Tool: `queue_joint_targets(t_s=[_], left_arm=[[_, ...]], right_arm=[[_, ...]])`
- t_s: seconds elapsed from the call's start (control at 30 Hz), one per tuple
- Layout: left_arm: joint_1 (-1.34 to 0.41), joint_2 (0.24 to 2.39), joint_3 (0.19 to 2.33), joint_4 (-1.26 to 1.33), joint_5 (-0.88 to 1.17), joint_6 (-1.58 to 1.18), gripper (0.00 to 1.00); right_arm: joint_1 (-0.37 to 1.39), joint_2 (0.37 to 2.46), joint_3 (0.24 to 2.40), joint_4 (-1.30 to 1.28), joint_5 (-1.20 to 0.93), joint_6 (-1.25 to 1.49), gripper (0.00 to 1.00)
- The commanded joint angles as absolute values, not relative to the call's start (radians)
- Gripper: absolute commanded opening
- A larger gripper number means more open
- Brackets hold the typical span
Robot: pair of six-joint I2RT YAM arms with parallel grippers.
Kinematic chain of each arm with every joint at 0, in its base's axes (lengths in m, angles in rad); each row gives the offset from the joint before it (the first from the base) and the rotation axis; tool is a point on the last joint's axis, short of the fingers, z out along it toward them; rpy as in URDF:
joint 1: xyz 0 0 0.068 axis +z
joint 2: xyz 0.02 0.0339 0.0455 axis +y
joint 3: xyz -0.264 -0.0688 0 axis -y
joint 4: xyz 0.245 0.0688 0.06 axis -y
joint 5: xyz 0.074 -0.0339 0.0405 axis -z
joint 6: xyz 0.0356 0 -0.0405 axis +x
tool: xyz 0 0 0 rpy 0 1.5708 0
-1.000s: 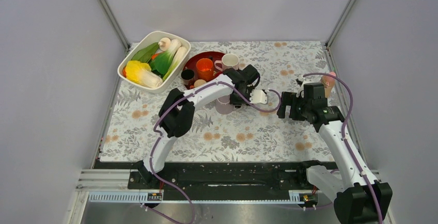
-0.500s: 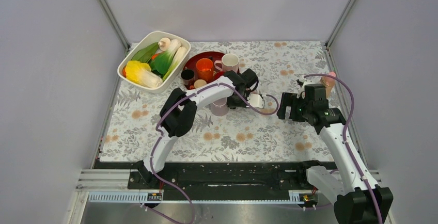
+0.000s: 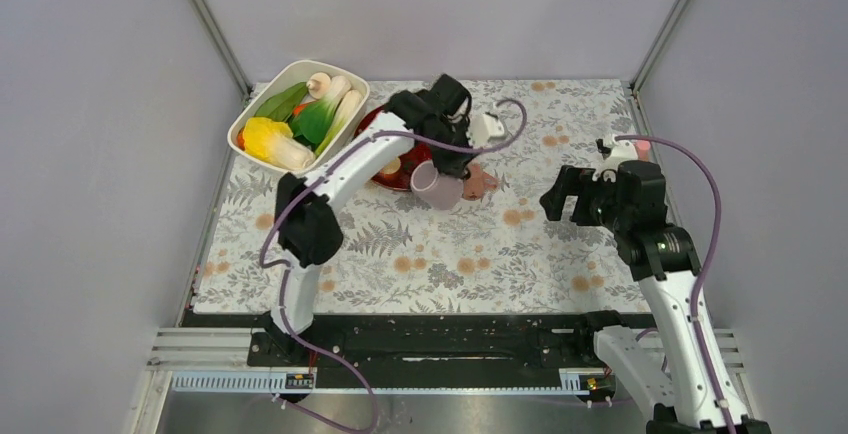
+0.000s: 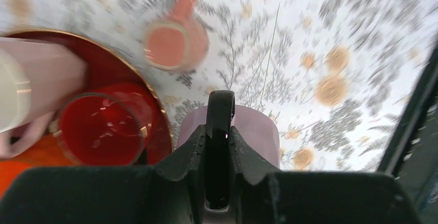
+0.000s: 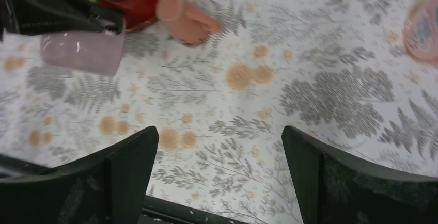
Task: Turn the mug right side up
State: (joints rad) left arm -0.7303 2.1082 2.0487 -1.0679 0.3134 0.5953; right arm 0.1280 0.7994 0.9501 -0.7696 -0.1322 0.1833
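The lilac mug (image 3: 437, 186) with a black handle (image 4: 220, 111) hangs tilted on its side in the air, at the front edge of the red tray (image 3: 398, 176). My left gripper (image 3: 453, 159) is shut on that handle, seen close in the left wrist view (image 4: 219, 131), with the mug body (image 4: 258, 131) below the fingers. The mug also shows in the right wrist view (image 5: 82, 51). My right gripper (image 3: 553, 202) is open and empty over the floral cloth, to the right of the mug; its fingers stand wide apart (image 5: 219, 172).
A small salmon mug (image 3: 478, 182) lies on the cloth just right of the tray. The tray holds a red glass (image 4: 100, 128) and a pink mug (image 4: 36, 79). A white dish of vegetables (image 3: 297, 114) stands back left. A pink object (image 3: 640, 145) sits at the right edge.
My left gripper has lifted the lilac mug off the cloth and swung it back toward the tray, tilting it. The salmon mug has come into sight. My right arm rose a little.
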Motion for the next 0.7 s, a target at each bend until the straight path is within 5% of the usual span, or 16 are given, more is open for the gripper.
queue_joint_targets(t_s=[0.0,0.27,0.43,0.67], left_arm=[[-0.678,1.897,2.230,-1.079,0.580,0.390,0.00],[-0.656,1.770,2.372,-1.046,0.850,0.210,0.00],[-0.655,1.761,2.440,-0.955,0.965,0.062,0.00],[-0.671,1.765,2.462,-0.934,0.996,0.039,0.00]], right_arm=[[0.124,0.721,0.927,-0.541,-0.434,0.220,0.99],[0.127,0.734,0.833,0.012,-0.787,0.458,0.99],[0.150,0.745,0.814,0.298,-0.810,0.603,0.99],[0.299,0.799,0.848,0.347,-0.753,0.593,0.99]])
